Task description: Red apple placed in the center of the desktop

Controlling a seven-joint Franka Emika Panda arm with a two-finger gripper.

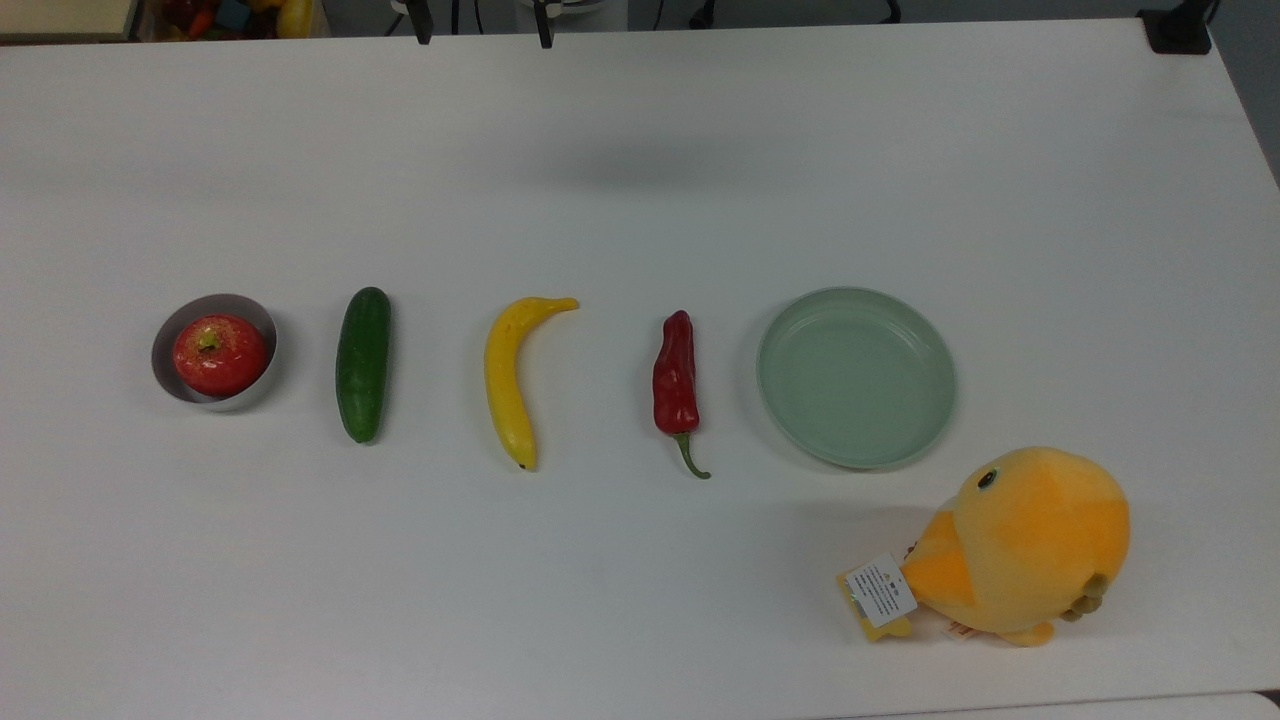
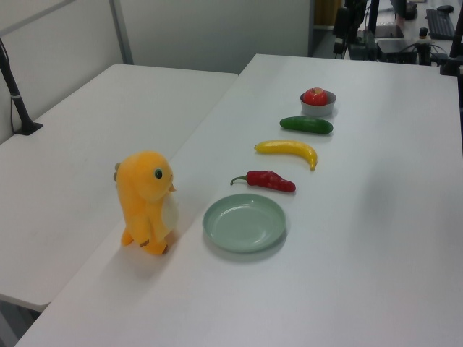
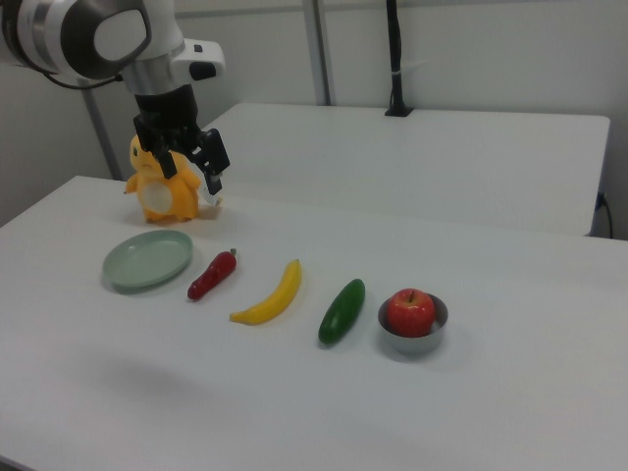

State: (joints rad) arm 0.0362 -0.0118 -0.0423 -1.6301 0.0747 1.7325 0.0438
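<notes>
Nearest you in the top view sits the plush chick [image 1: 1020, 545] on the worktop [image 1: 640, 600]. Your red apple [image 1: 220, 354] rests inside the grey bowl [image 1: 165, 350] at the top view's left end of the row. The hand [image 3: 189, 168] hangs open and empty above the worktop.

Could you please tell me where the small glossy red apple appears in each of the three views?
Top view: small glossy red apple at far left, in the round grey bowl.
Left view: apple upper right, row's far end.
Right view: apple lower right.
Shared landmark: dark green cucumber lies beside the bowl.
</notes>
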